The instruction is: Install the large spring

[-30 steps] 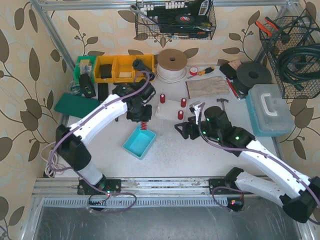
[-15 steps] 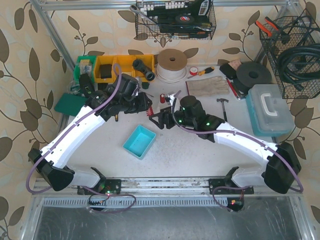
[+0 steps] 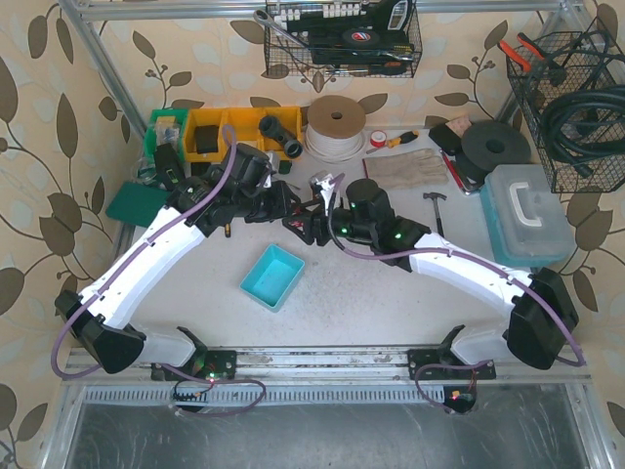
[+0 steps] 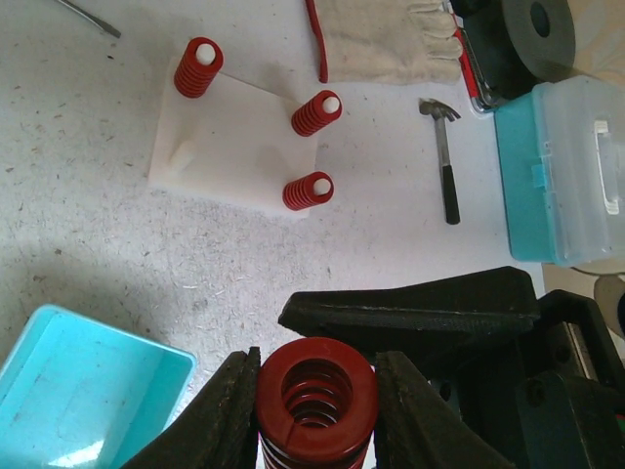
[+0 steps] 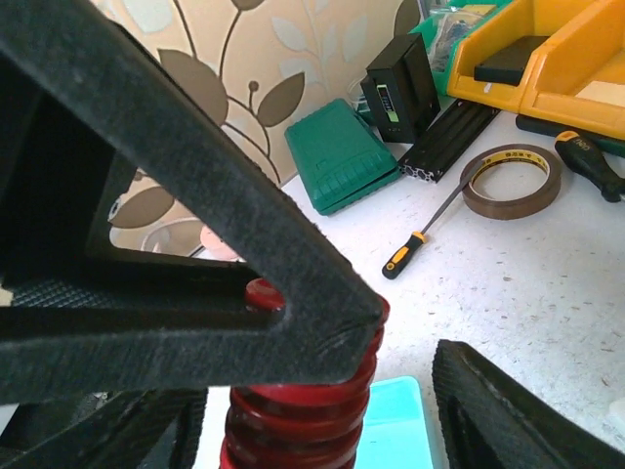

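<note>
My left gripper (image 3: 289,216) is shut on the large red spring (image 3: 293,224), held upright between its jaws above the table. In the left wrist view the spring (image 4: 315,396) fills the gap in the left gripper (image 4: 315,403). My right gripper (image 3: 311,223) is open and sits right against the spring. In the right wrist view the spring (image 5: 305,415) stands between the right gripper's (image 5: 317,430) spread fingers (image 5: 513,415), apart from them. The white peg plate (image 4: 234,137) lies beyond, with three small red springs and one bare peg (image 4: 180,151).
A teal tray (image 3: 272,277) lies just in front of both grippers. A hammer (image 4: 444,156), a teal toolbox (image 4: 566,176) and a glove (image 4: 391,39) lie to the right. A screwdriver (image 5: 430,244), a tape roll (image 5: 513,181), a green case (image 5: 342,156) and yellow bins (image 3: 229,132) lie at the back left.
My left gripper carried the large spring from above the teal tray up and back. My right gripper swung left and now straddles the spring.
</note>
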